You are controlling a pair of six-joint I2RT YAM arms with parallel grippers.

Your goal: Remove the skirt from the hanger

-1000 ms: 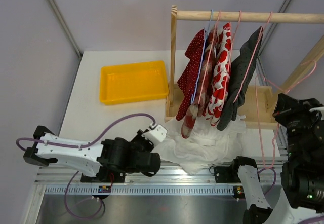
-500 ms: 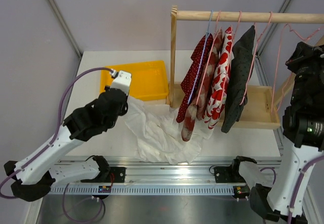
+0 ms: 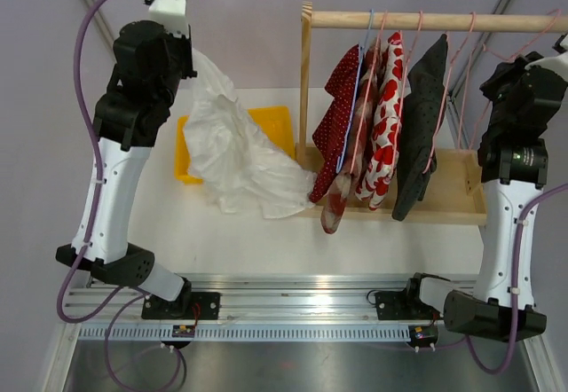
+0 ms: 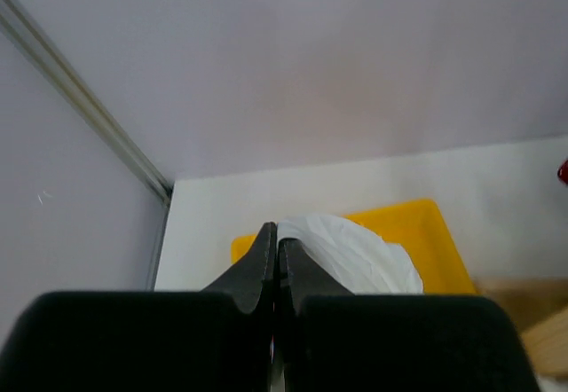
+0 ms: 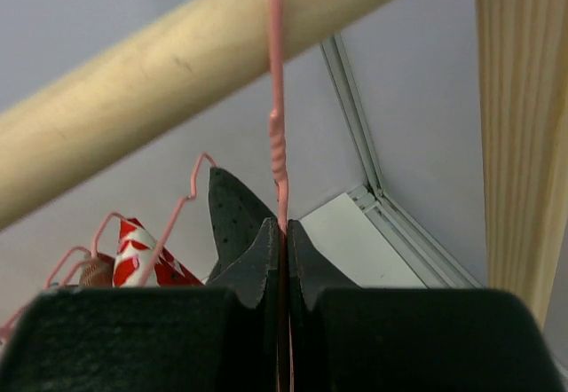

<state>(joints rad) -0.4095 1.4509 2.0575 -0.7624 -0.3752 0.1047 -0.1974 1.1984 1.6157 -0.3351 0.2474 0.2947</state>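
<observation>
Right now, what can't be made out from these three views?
Yellow tray: top view, the white skirt covers most of it.
Left gripper: left wrist view, shut fingers hide the pinched cloth; top view, its wrist blocks it.
Pink hanger: right wrist view, hook cut off by the top edge past the wooden rod; lower part behind the right gripper.

The left arm (image 3: 111,188) reaches high and back, the right arm (image 3: 501,232) stands tall, both jaws pressed together.
</observation>
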